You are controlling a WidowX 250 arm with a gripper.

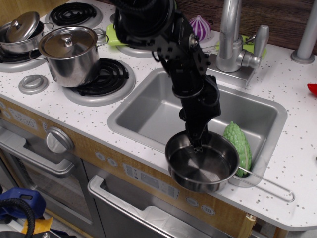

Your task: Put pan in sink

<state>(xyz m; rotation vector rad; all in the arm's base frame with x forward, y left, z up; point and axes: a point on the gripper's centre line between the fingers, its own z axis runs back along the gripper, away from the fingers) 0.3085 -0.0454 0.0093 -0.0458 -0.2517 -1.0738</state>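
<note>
One pan (pixel 202 167) hangs at the counter's front edge, its bowl half over the sink's (pixel 148 110) front rim and half beyond it, tilted slightly, its wire handle lying along the counter toward the front right corner. The gripper (pixel 198 144) is clamped on the pan's far rim. Such a thin rim hold could probably slip or let the pan swing; released here, it might tip off the front edge. A green bumpy vegetable (pixel 238 146) crowds the sink's right end. No readable writing or brand appears.
</note>
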